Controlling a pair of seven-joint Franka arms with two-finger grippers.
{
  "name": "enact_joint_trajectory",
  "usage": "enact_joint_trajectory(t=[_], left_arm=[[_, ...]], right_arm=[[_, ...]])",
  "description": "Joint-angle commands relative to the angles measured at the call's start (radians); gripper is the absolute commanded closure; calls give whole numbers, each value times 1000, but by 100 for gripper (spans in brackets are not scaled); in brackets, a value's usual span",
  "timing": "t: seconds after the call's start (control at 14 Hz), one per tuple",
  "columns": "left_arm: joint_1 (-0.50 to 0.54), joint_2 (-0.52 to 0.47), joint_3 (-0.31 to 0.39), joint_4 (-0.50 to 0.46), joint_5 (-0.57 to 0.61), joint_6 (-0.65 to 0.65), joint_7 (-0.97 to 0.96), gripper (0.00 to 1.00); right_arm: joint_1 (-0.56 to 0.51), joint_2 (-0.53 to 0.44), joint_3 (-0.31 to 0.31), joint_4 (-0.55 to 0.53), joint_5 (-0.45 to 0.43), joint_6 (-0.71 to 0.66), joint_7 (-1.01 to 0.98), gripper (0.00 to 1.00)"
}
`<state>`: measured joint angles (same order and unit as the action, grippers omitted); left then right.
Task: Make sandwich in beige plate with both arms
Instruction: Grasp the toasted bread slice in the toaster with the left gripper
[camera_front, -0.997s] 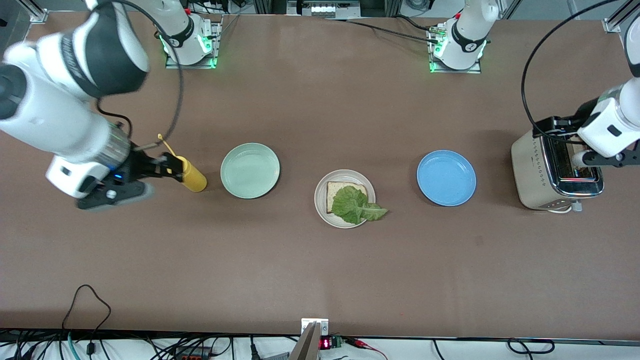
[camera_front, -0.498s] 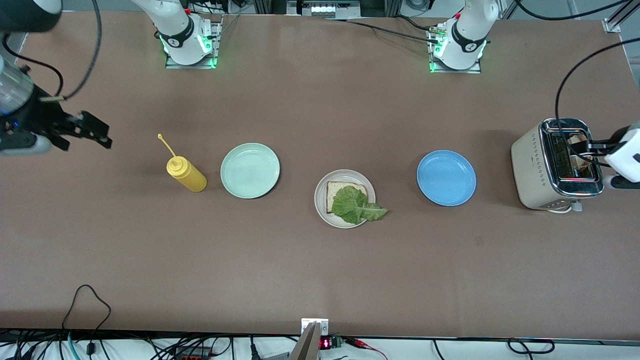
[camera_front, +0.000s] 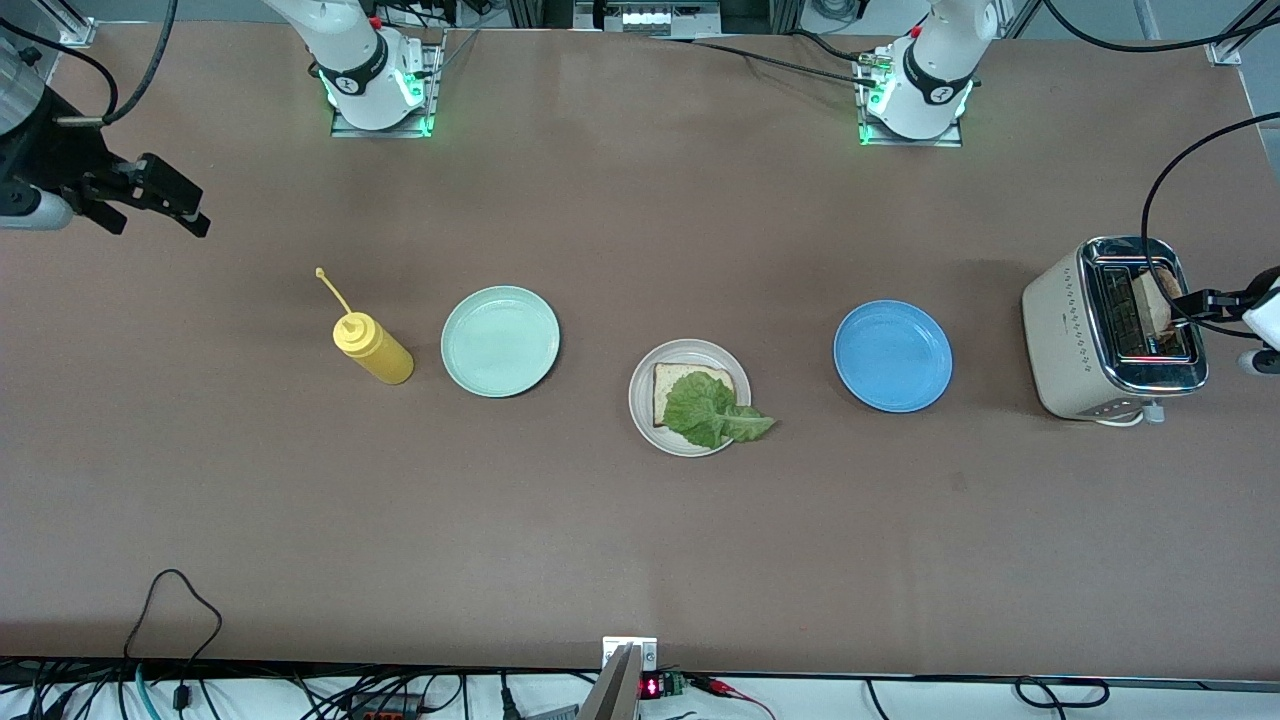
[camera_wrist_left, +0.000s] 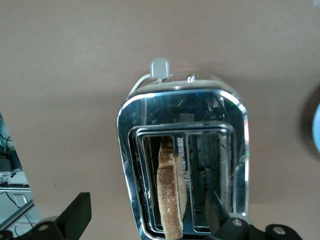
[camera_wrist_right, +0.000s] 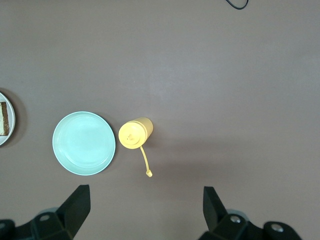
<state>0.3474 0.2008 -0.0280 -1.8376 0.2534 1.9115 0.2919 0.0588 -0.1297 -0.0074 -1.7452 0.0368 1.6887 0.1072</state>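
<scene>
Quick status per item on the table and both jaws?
beige plate: holds one bread slice with lettuce leaf on top, no second slice.
mint-green plate: bare.
blue plate: bare.
mustard bottle: upright, cap flipped open.
toaster: one toast slice sticking up from a slot.
left gripper: jaws open, over the toaster.
right gripper: jaws open, empty, raised at the right arm's end.

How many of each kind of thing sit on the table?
Plates: 3, mint, beige, blue
Bread slices: 2, one on the beige plate, one in the toaster
Lettuce: 1
Yellow bottle: 1
Toaster: 1
Total: 8
</scene>
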Motion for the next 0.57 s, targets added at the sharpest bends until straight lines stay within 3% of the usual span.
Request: enact_joint_trajectory(t=[0.0, 0.21, 0.5], left_arm=[[48, -89, -20, -167, 20, 119, 20, 0], [48, -98, -23, -210, 7, 147, 7, 0], [50, -109, -21, -244, 4, 150, 7, 6]], right_arm=[[0, -25, 3, -20, -18, -6, 12, 0], [-7, -27, 4, -16, -52, -7, -102, 0], [-2, -30, 3, -8, -52, -9, -90, 0]])
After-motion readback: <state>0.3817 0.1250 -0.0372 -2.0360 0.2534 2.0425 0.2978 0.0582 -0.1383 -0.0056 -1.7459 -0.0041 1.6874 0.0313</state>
